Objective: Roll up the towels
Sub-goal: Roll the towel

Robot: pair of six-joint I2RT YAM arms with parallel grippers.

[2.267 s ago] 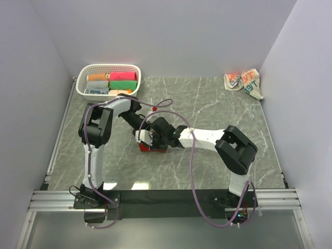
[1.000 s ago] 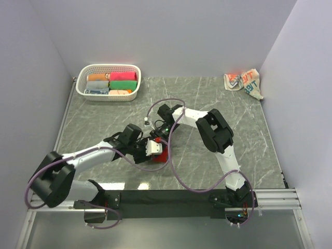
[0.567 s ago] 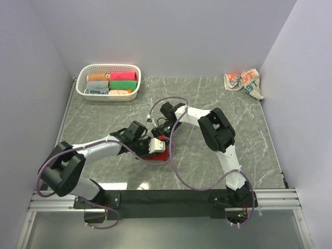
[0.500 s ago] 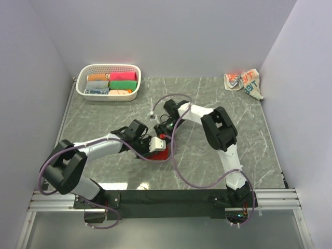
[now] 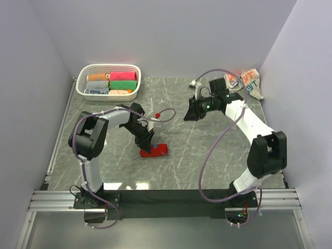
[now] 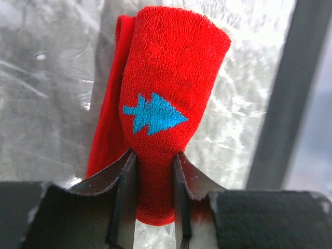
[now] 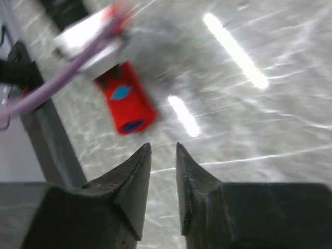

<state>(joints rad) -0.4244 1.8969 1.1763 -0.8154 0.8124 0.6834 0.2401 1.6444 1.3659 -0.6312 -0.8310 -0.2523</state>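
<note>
The left gripper (image 6: 154,166) pinches one end of the red towel (image 6: 166,104), a short roll lying left of the middle of the table (image 5: 218,155). A loose flap shows beside the roll, so the squeeze needs to be firm enough that nothing unwinds when it lifts. The right gripper (image 7: 162,150), jaws narrowly apart and empty, hangs near the cream towel (image 5: 245,81) in the far right corner, likely the next one.
</note>
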